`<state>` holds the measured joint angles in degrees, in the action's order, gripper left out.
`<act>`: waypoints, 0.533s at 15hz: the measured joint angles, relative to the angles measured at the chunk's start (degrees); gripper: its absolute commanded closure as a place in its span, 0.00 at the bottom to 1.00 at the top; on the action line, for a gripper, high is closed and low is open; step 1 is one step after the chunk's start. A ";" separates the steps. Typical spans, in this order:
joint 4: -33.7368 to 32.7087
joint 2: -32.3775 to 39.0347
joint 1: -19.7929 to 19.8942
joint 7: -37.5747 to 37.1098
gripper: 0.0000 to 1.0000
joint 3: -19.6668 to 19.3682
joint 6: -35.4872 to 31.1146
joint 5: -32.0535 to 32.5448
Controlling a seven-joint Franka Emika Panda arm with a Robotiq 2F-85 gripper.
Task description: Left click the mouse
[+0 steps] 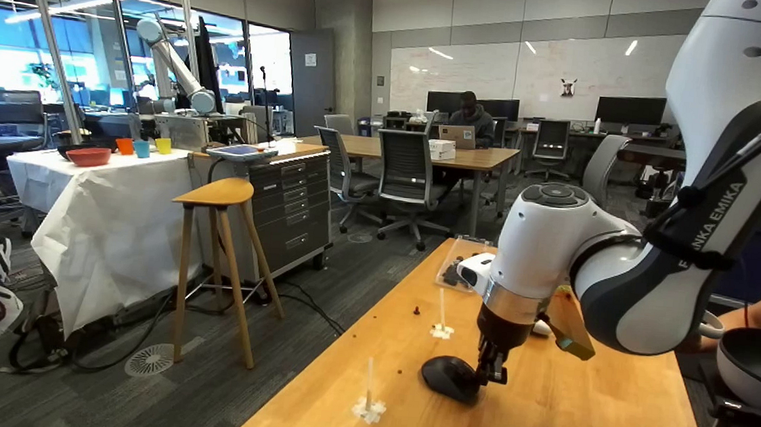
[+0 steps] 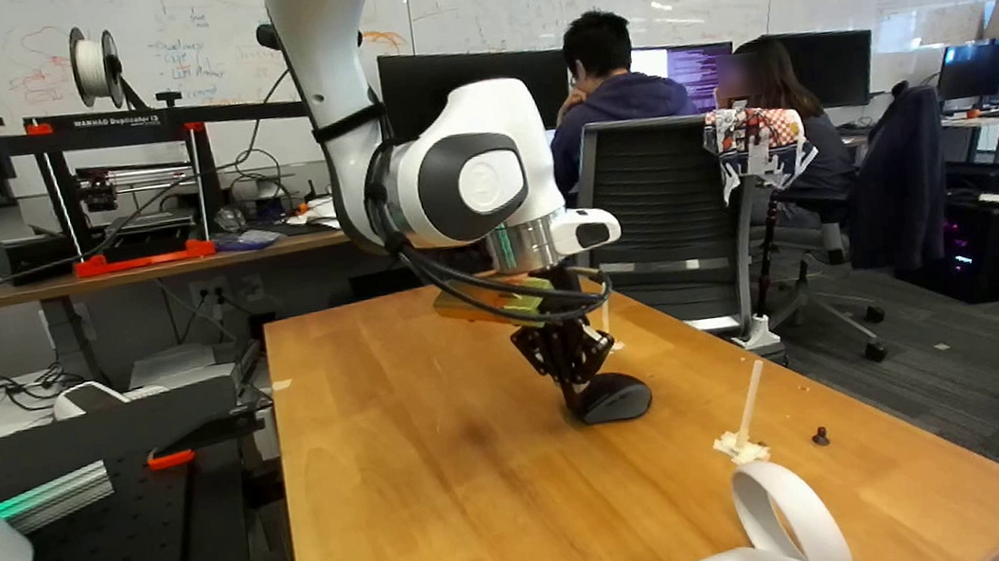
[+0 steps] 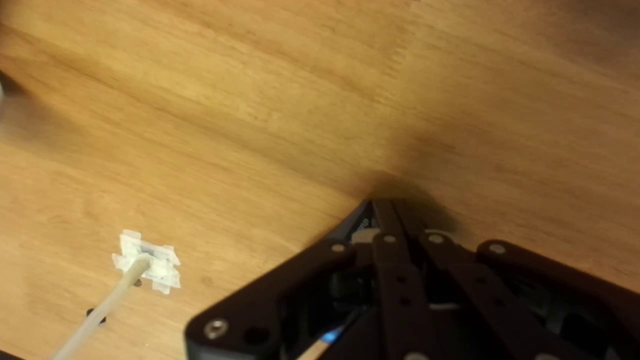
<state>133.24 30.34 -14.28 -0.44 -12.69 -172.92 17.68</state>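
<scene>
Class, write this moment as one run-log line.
task: left-click mouse; end effector: shut, at mouse's edge; mouse: on table; contact, click: unclear

Black gripper (image 1: 492,374) pointing down at one end of the dark mouse (image 1: 447,376) on the wooden table (image 1: 540,426), contact hard to judge. Two pale sticks (image 1: 369,379) upright from white patches (image 1: 368,411) near the mouse. Beyond: a wooden stool (image 1: 219,193), and a red bowl (image 1: 89,157) near orange, blue and yellow cups (image 1: 140,149) on a white-covered table (image 1: 117,199).
</scene>
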 measured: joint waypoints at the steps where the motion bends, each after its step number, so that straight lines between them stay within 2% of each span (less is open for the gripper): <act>1: -0.35 0.58 -0.54 -0.12 0.96 -0.48 -0.30 0.00; 8: -0.93 1.32 -1.74 -0.22 0.95 -1.54 -0.74 0.00</act>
<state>132.31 31.66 -16.02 -0.66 -14.23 -173.66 17.67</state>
